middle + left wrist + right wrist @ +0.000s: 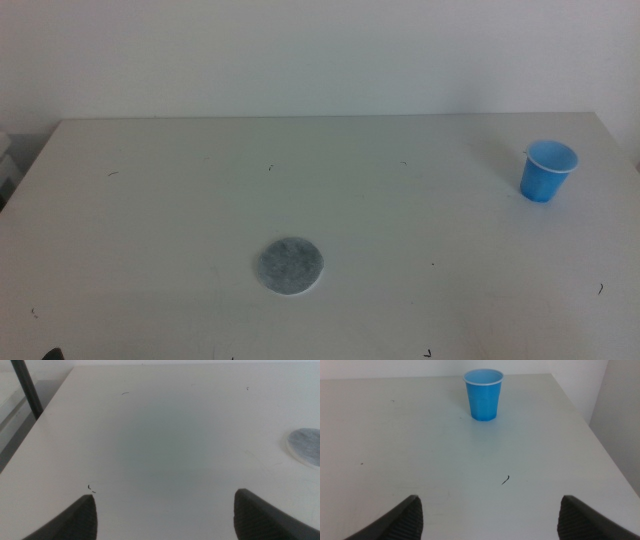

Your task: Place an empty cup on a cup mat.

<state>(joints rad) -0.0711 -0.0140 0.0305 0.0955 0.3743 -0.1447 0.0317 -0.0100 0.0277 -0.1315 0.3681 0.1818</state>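
The bright blue cup (pixel 548 171) stands upright and empty at the table's far right; it also shows in the right wrist view (pixel 483 394), well ahead of my right gripper (pixel 487 520). The round grey cup mat (pixel 291 266) lies flat near the table's front middle, and its edge shows in the left wrist view (pixel 306 446). My left gripper (pixel 165 517) is open and empty over bare table at the front left. My right gripper is open and empty at the front right. Only the tip of my left gripper shows in the middle view.
The white table (pixel 300 190) has a few small dark specks. Its right edge (pixel 600 440) runs close past the cup. A dark pole (pixel 27 387) stands beyond the table's left edge.
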